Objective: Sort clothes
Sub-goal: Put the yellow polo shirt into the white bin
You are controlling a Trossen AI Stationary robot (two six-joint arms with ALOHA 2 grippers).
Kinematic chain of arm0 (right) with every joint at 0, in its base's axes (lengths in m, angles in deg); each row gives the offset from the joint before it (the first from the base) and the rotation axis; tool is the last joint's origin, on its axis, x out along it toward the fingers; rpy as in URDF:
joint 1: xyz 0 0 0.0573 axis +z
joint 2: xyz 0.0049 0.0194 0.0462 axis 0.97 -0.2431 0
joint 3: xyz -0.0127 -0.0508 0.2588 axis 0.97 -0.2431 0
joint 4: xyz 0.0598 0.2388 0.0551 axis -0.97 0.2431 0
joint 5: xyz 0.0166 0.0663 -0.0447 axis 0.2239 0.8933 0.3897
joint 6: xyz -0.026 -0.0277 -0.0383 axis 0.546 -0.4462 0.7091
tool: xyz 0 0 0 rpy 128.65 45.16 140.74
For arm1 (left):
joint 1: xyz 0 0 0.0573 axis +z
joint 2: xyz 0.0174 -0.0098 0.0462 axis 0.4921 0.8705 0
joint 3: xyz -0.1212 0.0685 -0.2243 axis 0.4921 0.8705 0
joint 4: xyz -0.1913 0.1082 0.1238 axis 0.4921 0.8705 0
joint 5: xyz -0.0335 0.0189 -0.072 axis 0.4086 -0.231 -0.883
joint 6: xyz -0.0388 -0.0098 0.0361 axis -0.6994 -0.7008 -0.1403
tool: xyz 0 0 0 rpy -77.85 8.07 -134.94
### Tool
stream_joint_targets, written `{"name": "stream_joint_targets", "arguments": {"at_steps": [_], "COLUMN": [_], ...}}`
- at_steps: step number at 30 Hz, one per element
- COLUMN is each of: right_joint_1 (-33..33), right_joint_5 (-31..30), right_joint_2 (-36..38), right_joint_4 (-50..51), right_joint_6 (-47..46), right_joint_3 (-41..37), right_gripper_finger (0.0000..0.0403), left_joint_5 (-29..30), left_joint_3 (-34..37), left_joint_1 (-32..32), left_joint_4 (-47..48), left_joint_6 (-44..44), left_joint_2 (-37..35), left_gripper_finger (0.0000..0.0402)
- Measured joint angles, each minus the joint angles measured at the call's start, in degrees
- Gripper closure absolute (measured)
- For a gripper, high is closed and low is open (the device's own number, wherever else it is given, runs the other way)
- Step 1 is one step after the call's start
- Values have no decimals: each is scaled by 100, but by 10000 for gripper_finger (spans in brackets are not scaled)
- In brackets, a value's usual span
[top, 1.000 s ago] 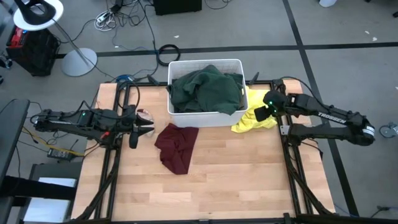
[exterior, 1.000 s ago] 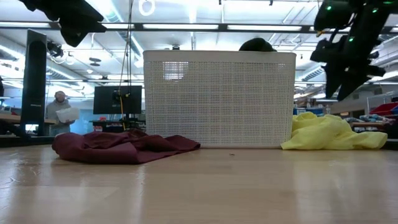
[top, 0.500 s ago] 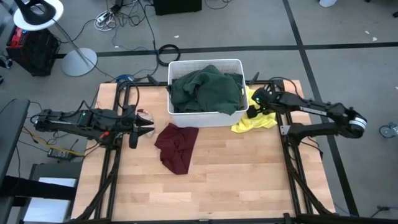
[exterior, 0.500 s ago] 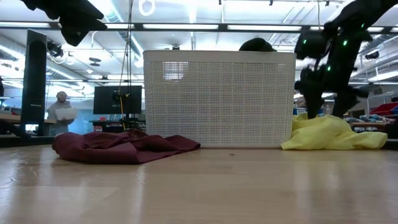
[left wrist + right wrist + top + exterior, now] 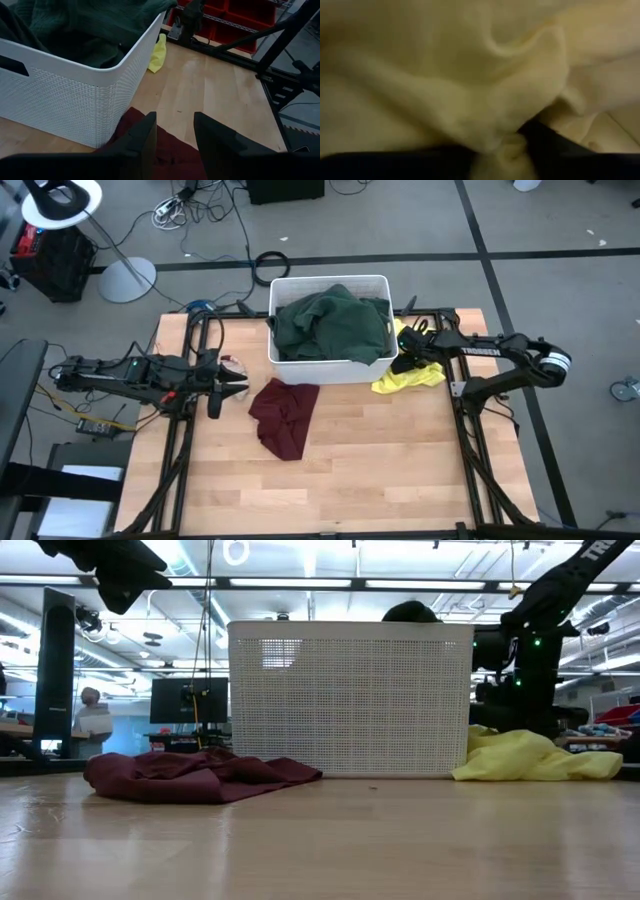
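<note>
A yellow piece lies crumpled on the table against the right side of the white tub. My right gripper is down on it, shut on its cloth. Dark green clothes fill the tub. A maroon piece lies spread in front of the tub's left corner. My left gripper hovers open above the table, left of the tub, with the maroon piece below its fingers. My right gripper has a small bunched fold of the yellow piece between its two fingers, at the piece's end nearest the tub. The fingers come from above, pointing steeply down. The piece lies slack on the table.
The tub's right wall stands close beside my right gripper. A small pale and reddish thing lies by my left gripper. Bare wood fills the table's near half. Black frame rails run along both table sides.
My right gripper has come down and toward the tub, tipping more steeply downward, from above the table's right edge onto the yellow piece. The yellow piece still lies on the table.
</note>
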Motion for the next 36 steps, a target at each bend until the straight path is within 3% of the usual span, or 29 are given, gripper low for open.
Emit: {"name": "stream_joint_targets", "arguments": {"at_steps": [3,5,9,14,22,28,36], "right_joint_1": [71,138,264,518,909,1215,1573], "right_joint_5": [69,132,140,-109,-800,-1458,-2105], "right_joint_2": [100,248,653,1329,2169,2210,1665], "right_joint_4": [63,134,744,1816,3730,4533,4451], "right_joint_6": [-125,-194,-514,-701,-1215,-1360,-794], "right_joint_3": [0,2,162,574,1916,3395,5422], "right_gripper_finger": [364,382,371,385,385,385,385], "left_joint_5": [0,0,0,0,6,68,68], "left_joint_3": [0,0,0,0,0,0,0], "left_joint_1": [0,0,0,0,0,2,2], "left_joint_4": [1,3,3,1,-355,-382,-396], "left_joint_6": [-112,-186,-217,-216,-13,770,1764], "left_joint_2": [0,0,-2,-2,-2,-2,0], "left_gripper_finger": [264,264,264,264,264,264,264]}}
